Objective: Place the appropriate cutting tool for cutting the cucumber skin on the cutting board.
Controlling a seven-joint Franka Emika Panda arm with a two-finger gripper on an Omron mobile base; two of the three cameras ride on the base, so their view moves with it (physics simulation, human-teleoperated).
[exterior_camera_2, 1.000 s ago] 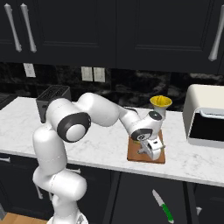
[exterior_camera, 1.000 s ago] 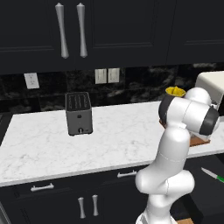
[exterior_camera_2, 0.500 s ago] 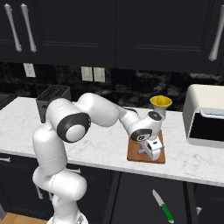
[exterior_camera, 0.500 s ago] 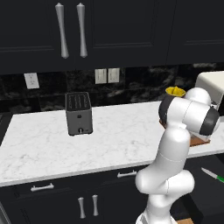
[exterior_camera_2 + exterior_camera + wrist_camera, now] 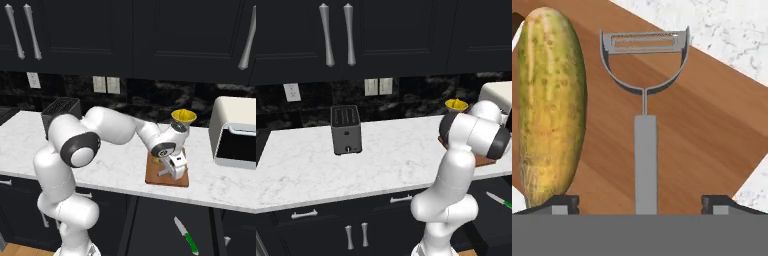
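Note:
A grey Y-shaped peeler [image 5: 645, 155] lies flat on the reddish-brown cutting board [image 5: 704, 125], blade end away from the hand. The yellowish-green cucumber [image 5: 552, 105] lies on the board beside it, parallel to the handle. My gripper [image 5: 641, 202] hovers over the handle's near end, open, with its fingertips [image 5: 559, 202] wide apart on either side and not touching it. From the right base, the gripper [image 5: 174, 167] points down over the board [image 5: 167, 177] near the counter's front edge. In the left base view the arm hides most of the board [image 5: 483, 160].
A yellow-topped cup [image 5: 183, 118] stands just behind the board. A white toaster oven [image 5: 235, 132] sits to the right, and a dark toaster [image 5: 346, 129] to the left. A green-handled knife [image 5: 186, 235] lies below the counter's front edge. White marble counter [image 5: 732, 25] surrounds the board.

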